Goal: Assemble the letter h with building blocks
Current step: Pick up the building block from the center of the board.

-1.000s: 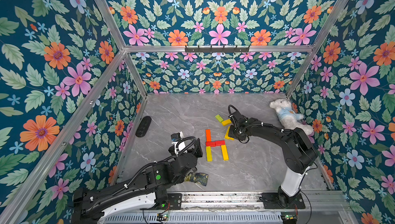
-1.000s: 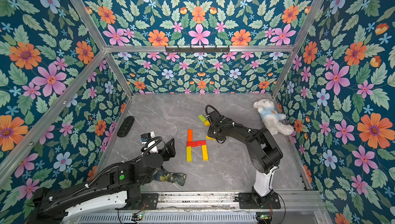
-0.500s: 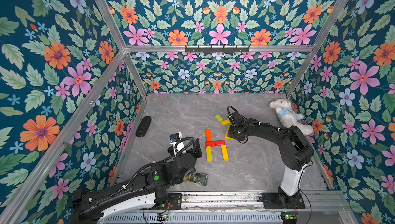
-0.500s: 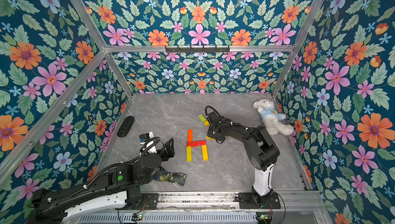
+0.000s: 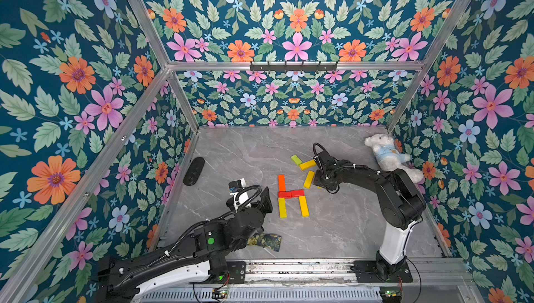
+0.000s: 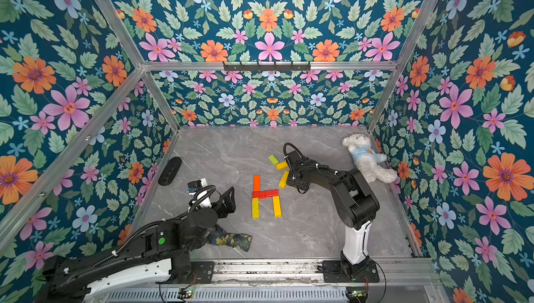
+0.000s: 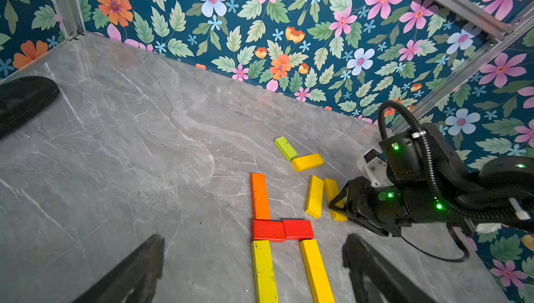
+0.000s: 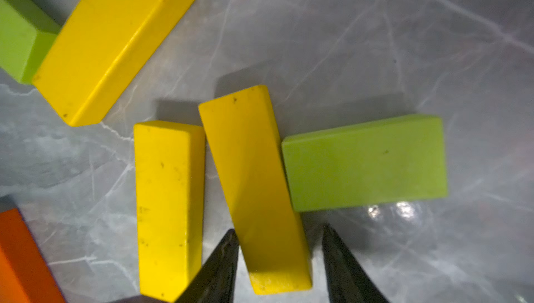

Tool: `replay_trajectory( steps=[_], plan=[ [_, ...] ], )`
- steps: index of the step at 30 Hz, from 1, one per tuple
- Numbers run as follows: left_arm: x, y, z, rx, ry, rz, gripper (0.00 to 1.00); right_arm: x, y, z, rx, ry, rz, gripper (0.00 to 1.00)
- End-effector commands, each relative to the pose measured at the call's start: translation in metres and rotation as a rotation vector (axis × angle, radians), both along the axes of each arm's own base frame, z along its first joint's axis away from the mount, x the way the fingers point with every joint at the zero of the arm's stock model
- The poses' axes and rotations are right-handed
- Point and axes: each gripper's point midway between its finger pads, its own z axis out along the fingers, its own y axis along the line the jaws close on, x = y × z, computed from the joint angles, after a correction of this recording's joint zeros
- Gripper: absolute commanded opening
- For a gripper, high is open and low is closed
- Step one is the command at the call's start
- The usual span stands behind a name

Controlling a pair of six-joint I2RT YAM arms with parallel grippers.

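right gripper [image 8: 278,227]: jaws part open, straddling a loose yellow bar [image 8: 254,186] that lies flat on the marble table [image 8: 375,41]. gap on one side, not clamped. left gripper [image 7: 253,239]: wide open, empty, near the placed pieces: orange bar [image 5: 281,183], red blocks [image 5: 290,193], lime-yellow bar [image 5: 282,208], amber bar [image 5: 303,206].

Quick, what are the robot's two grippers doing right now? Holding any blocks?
Left gripper: open, holding nothing.
Right gripper: open around a yellow block, with a gap on one side, so not gripping it.
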Motion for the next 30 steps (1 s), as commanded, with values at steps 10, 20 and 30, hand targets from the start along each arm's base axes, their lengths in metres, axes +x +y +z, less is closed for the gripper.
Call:
replay_trajectory(
  steps=[10,20,30],
  plan=[
    [0.002,0.000,0.000,0.020,0.000,0.012,0.99,0.021,-0.005,-0.006,-0.153,0.013,0.174,0.47],
    [0.002,-0.001,0.000,0.024,0.000,0.015,0.99,0.029,-0.020,0.004,-0.158,-0.037,0.185,0.20],
    [0.003,-0.005,0.003,0.027,-0.004,0.009,0.99,-0.014,-0.006,0.051,-0.068,-0.102,0.264,0.18]
  ],
)
